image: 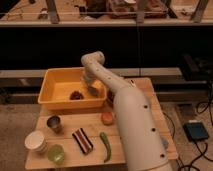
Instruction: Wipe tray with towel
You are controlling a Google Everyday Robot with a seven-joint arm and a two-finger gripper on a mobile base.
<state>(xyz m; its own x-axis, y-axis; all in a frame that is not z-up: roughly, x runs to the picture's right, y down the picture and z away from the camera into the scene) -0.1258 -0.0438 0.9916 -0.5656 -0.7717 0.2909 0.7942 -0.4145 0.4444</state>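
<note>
Gripper (93, 89) mine, inside the deep yellow-orange plastic tray (50, 102), grip unreadable; I should sweep flat, skirting the dark lump (76, 94).

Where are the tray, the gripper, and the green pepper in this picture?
tray (59, 86): camera view, bare yellow floor, left part.
gripper (93, 89): camera view, arm's tip inside the tray's right end.
green pepper (106, 145): camera view, mid-body.

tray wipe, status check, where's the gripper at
Gripper down inside the tray, right end. Towel not clearly seen. Small dark object on the tray floor beside the gripper, may be in the wiping path.
</note>
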